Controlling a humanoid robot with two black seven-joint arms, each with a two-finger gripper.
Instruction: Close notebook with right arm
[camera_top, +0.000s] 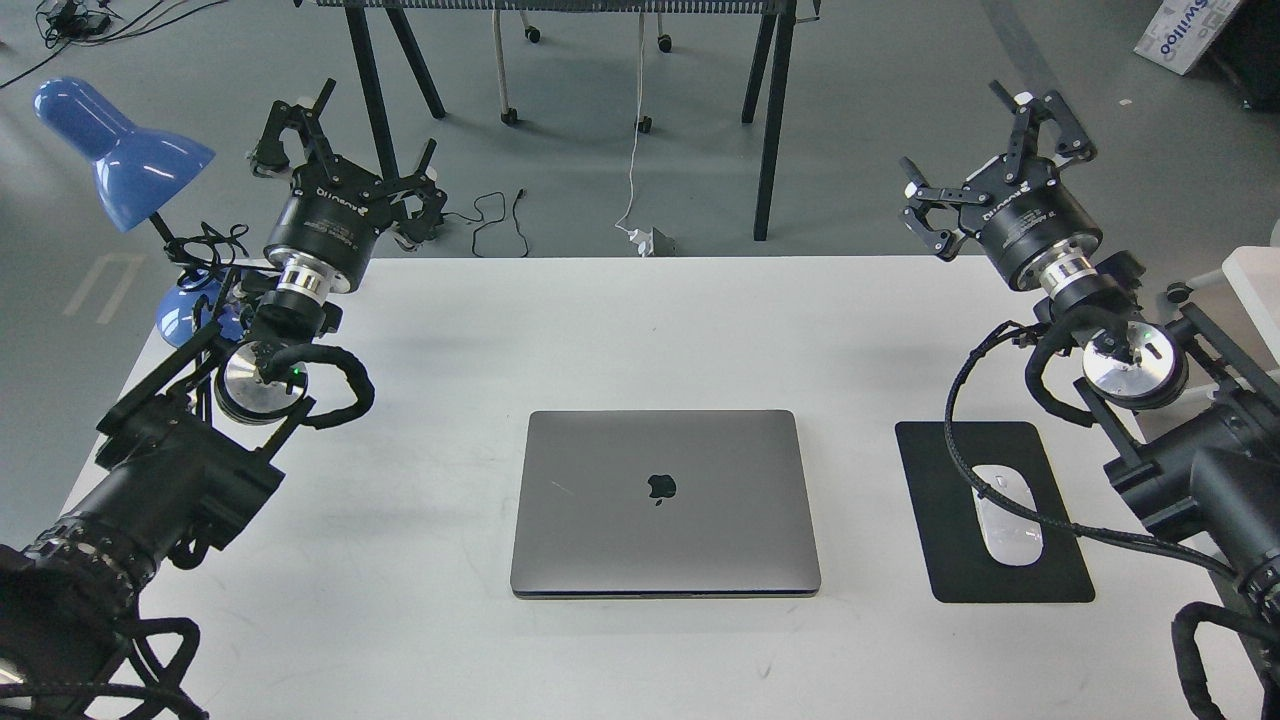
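Observation:
The notebook lies shut and flat on the white table, lid up with the dark apple logo showing, near the front middle. My right gripper is open and empty, raised above the table's far right corner, well away from the notebook. My left gripper is open and empty, raised above the table's far left corner.
A black mouse pad with a white mouse lies right of the notebook. A blue desk lamp stands at the far left corner. Dark table legs and cables are on the floor behind.

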